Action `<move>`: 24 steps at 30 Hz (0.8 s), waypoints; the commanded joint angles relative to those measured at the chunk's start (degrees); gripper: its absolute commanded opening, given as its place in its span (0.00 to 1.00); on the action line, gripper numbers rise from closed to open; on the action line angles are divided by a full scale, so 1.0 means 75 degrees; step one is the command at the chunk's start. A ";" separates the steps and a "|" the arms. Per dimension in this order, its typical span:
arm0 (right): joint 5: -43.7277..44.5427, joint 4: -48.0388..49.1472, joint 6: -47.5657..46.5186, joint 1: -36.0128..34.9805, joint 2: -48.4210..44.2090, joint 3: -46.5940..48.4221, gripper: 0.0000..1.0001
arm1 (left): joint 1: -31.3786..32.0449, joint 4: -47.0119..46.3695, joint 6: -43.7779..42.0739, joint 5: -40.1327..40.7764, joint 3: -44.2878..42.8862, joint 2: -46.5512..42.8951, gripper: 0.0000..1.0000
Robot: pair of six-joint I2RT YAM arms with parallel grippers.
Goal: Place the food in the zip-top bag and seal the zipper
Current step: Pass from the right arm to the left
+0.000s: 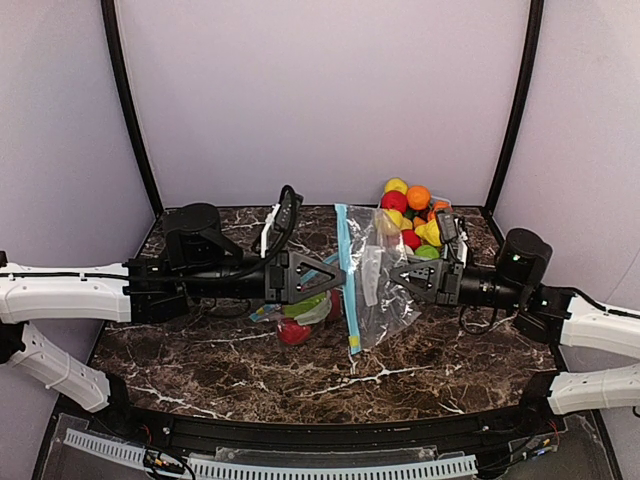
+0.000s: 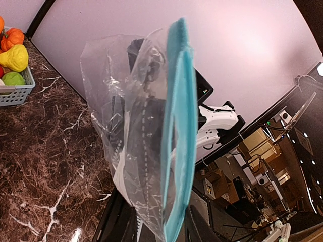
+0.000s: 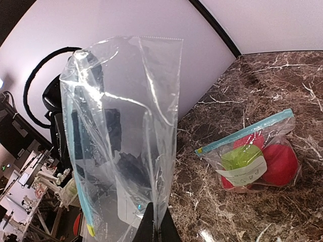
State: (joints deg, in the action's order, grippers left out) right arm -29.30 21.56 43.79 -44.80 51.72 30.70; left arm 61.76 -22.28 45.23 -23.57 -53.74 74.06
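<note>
A clear zip-top bag point(image 3: 126, 126) hangs upright above the middle of the table point(image 1: 250, 375), between the two arms. Its blue zipper strip point(image 2: 179, 126) runs along the side facing the left gripper point(image 1: 338, 272). Through its clear walls the opposite arm shows.

The right gripper point(image 3: 154, 224) is closed tight, pinching the bag's plain edge between its fingertips. On the left, the zipper edge runs down between the fingers, which look a little apart; whether they grip it I cannot tell.

A second bag point(image 3: 252, 161) lies flat on the table just under the left gripper, its blue zipper toward the back left. It holds red fruits point(image 3: 280, 164) and a green fruit point(image 3: 239, 155), and a white label point(image 3: 242, 174) sits on its front.

Most of the food point(image 1: 405, 210) is heaped in a light-blue slatted basket point(image 2: 17, 93) at the back right of the table, just behind the right gripper. The heap has yellow, orange, red and green pieces and rises above the rim. The left wrist view shows an orange piece on top, a yellow one below it and a green one against the basket wall.
</note>
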 commanded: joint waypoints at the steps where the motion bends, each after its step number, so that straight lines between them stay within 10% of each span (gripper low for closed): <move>1: 0.0191 0.0032 0.0040 0.0044 0.0058 -0.0095 0.00 | -0.0013 -0.0342 0.0024 -0.0255 -0.0054 -0.0019 0.33; 11: 0.0098 0.0064 0.0038 0.0049 0.0132 -0.0054 0.00 | -0.0019 -0.0332 0.0062 -0.0245 -0.0143 0.0172 0.17; 24: -0.0093 0.0400 0.0218 0.0048 -0.0188 -0.0213 0.00 | -0.0022 -0.0183 0.0004 0.0312 0.0426 -0.0379 0.32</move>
State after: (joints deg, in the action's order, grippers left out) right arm -28.82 21.43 44.75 -44.77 51.37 29.74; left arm 61.76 -23.51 45.47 -22.57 -52.12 73.65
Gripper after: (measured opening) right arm 0.004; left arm 0.328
